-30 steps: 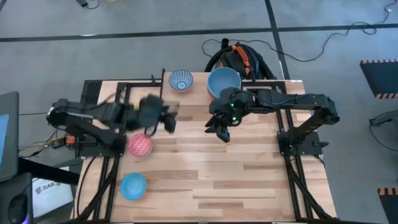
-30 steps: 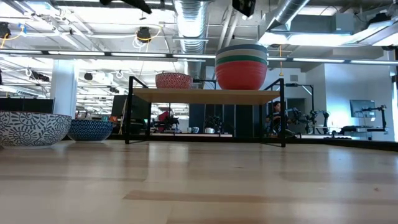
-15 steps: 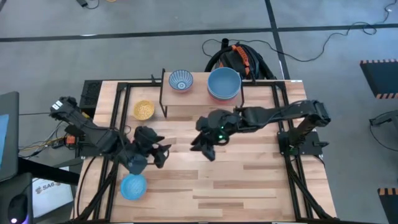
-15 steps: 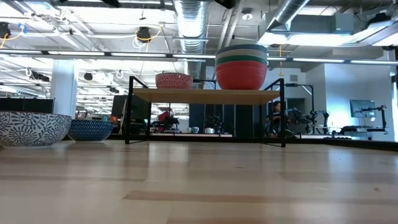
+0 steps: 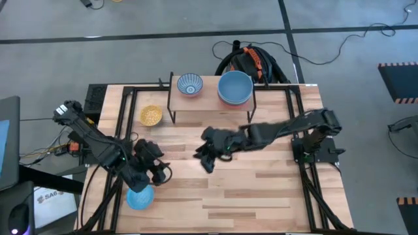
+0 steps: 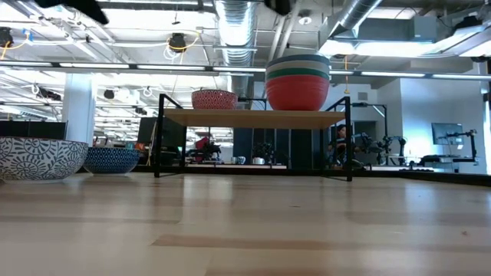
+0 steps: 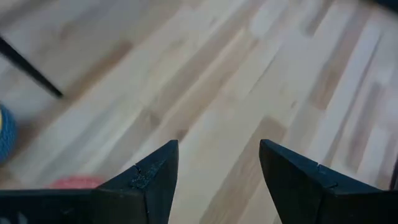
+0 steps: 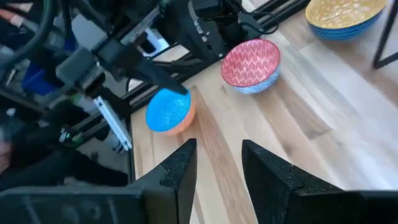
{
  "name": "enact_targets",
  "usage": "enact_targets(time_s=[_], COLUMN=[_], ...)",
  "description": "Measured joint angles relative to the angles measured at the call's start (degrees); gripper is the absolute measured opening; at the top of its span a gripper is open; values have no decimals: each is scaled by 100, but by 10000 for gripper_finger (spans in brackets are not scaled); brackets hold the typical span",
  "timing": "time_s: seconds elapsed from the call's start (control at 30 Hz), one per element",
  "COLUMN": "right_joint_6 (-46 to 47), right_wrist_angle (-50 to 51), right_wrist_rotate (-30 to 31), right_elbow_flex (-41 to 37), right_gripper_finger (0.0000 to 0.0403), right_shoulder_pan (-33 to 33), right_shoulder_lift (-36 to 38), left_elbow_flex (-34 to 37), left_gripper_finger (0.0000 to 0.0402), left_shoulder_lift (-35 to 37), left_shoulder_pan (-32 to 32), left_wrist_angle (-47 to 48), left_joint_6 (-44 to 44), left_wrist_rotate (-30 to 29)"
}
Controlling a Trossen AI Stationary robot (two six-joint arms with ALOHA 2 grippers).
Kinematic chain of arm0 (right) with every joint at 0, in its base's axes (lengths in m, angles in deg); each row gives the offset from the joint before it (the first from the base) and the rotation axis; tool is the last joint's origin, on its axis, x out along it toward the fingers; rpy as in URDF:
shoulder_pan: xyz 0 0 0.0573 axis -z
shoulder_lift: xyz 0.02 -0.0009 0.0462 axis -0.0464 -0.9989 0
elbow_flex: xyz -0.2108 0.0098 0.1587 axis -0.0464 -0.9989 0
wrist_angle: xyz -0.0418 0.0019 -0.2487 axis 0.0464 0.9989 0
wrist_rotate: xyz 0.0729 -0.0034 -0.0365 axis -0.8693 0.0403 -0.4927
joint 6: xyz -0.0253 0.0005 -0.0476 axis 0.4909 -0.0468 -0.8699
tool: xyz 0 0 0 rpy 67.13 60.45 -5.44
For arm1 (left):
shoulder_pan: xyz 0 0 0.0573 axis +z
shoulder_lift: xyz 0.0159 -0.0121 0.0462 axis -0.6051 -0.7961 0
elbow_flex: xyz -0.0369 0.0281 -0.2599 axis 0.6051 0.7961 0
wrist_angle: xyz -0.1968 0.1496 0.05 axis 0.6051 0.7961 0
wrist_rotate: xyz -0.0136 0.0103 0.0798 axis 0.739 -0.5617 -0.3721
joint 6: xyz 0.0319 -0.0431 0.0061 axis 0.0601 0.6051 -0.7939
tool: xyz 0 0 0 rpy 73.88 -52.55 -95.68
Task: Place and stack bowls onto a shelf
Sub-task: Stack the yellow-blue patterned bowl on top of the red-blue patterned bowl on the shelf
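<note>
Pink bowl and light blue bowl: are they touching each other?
Apart. In the right wrist view a strip of bare tabletop separates the pink bowl from the light blue bowl.

A bowl and a stack of bowls [image 5: 190, 84] sit on the shelf [image 5: 210, 115].

Wood, metal and glossy bowls

The table [image 5: 248, 189] is pale, smooth wooden planks; the shelf [image 6: 253, 117] is light wood on thin black metal legs; the stacked bowls [image 6: 298, 80] look glossy; both claws' fingers [image 7: 146, 180] are matt dark.
</note>
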Motion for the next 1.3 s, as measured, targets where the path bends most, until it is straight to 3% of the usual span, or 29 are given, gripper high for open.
enact_targets(time_s=[0.3,0.4,0.67,0.83,1.0,1.3], right_joint_6=[646,871,891,891,923,930], right_wrist_angle=[-2007,-2197,-2182,-2140,-1914,-1306], right_wrist_rotate=[-13,-123,-98,-51,-46,-48], right_elbow_flex=[0,2,2,2,2,11], right_gripper_finger=[155,155,155,155,155,155], right_shoulder_pan=[-343,-403,-517,-523,-628,-683], right_shoulder_lift=[-1257,-1476,-1590,-1590,-1590,-1342], left_elbow_flex=[782,1094,1560,1750,2206,2642], left_gripper_finger=[210,210,210,210,205,124], left_shoulder_lift=[2,2,4,2,2,0], left_shoulder_pan=[-435,-603,-927,-1055,-1151,-1149], left_wrist_angle=[-120,-173,-130,38,-591,-1057], left_joint_6=[1336,1755,2516,2503,2552,2750], left_wrist_rotate=[1305,1884,3077,3476,3782,4027])
